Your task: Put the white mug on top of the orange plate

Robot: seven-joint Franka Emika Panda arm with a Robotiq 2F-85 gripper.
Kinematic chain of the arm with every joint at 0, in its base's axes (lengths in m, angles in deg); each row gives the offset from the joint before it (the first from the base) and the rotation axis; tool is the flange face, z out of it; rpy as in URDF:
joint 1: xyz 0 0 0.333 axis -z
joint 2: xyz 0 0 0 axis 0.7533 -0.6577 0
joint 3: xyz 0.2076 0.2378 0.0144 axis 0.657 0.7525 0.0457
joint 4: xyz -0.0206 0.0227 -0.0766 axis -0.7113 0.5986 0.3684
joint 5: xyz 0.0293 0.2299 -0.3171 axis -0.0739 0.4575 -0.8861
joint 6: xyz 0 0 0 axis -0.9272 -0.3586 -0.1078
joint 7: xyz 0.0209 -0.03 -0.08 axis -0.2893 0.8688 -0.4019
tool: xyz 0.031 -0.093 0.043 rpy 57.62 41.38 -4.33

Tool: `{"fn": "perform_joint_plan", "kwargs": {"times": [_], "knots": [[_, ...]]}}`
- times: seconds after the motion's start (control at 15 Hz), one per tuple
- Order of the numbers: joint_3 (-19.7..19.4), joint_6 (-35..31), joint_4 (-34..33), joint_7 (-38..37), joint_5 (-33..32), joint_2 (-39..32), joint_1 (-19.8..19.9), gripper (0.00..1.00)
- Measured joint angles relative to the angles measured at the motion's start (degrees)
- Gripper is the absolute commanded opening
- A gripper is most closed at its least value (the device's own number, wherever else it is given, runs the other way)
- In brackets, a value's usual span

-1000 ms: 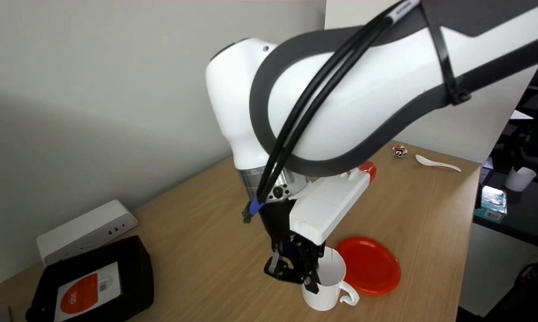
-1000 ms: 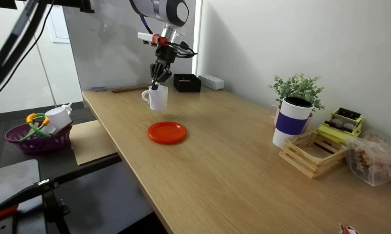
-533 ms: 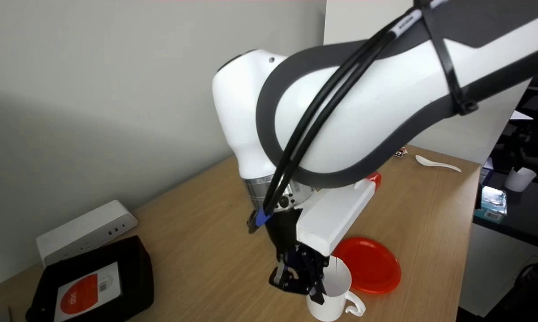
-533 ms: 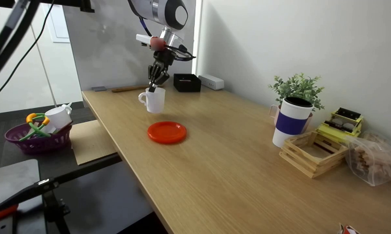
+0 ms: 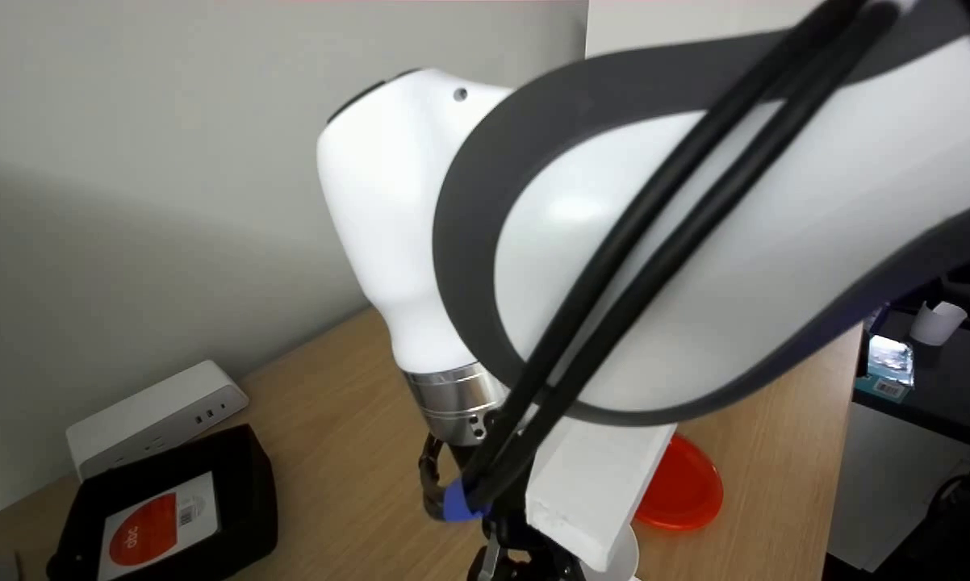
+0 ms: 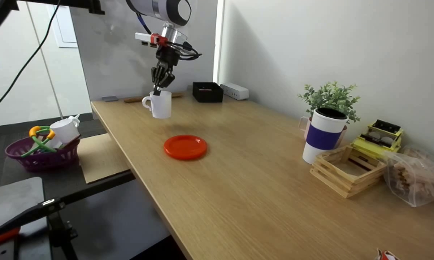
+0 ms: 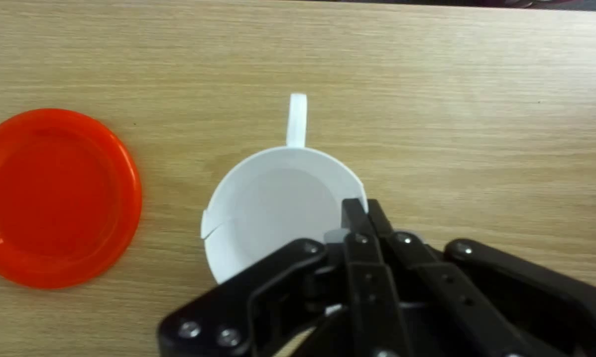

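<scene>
The pincer [image 7: 364,206] is clamped on one side of the white mug [image 6: 162,106], which hangs below it, above the tabletop [image 6: 246,180]; the orange plate [image 7: 55,198] lies lower, left of the pincer in the wrist view.

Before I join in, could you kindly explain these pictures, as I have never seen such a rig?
The machine is one Franka Panda robot arm ending in a gripper. Two current pictures come from cameras outside the robot, at different places; the wrist view comes from a camera on the arm, looking down past the gripper. The gripper is shut on the rim of the white mug, which hangs about upright, apparently clear of the wooden table, beside the red-orange plate rather than over it. Also on the table: a black tray, a white power strip, a white tumbler with a dark blue band and a wooden crate.
</scene>
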Motion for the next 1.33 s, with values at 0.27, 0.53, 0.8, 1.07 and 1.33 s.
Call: {"fn": "perform_joint_plan", "kwargs": {"times": [0.27,0.53,0.8,1.07,1.33], "knots": [[-0.1,-0.2,0.9,0.0,0.1,1.0,1.1,0.00],[-0.3,-1.4,3.8,0.0,1.1,2.4,3.1,0.00],[-0.5,-5.2,8.2,0.5,3.4,4.0,5.2,0.00],[-0.6,-9.7,13.6,2.8,6.1,5.9,7.6,0.02],[-0.6,-11.8,17.0,4.3,7.0,7.4,8.8,0.02]]}}
